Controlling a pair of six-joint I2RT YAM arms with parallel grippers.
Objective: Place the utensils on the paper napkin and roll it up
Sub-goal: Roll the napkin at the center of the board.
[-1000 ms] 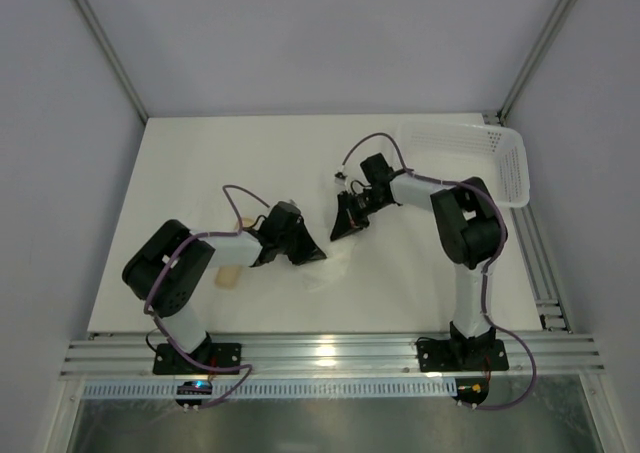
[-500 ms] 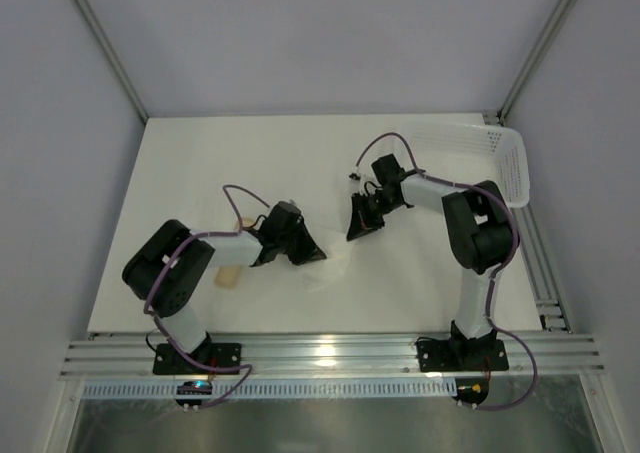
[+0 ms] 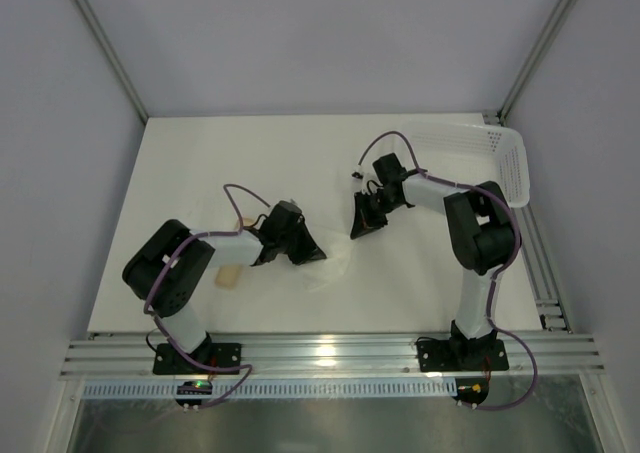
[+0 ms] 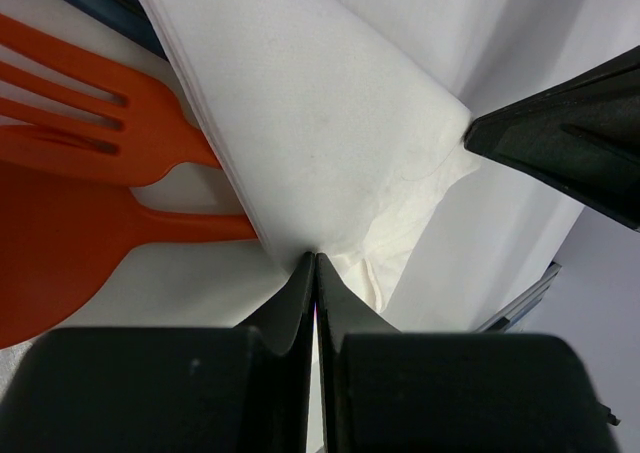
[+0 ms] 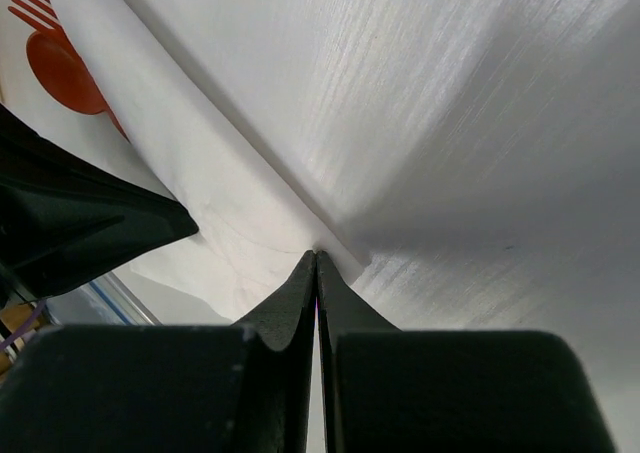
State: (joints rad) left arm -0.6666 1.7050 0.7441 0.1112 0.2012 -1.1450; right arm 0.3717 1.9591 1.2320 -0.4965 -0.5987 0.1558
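Note:
The paper napkin lies between my two grippers, folded over the utensils. In the left wrist view the napkin covers the handles of an orange spoon and an orange fork, whose heads stick out at the left. My left gripper is shut on the napkin's edge; in the top view it sits at the napkin's left side. My right gripper is shut on another napkin edge, at the upper right. The spoon shows small in the right wrist view.
A white perforated basket stands at the back right. A short beige cylinder lies by the left arm's elbow. Metal rails run along the table's near edge under the arm bases.
My right gripper has moved a little to the right, away from the left gripper. The left arm has stayed in place.

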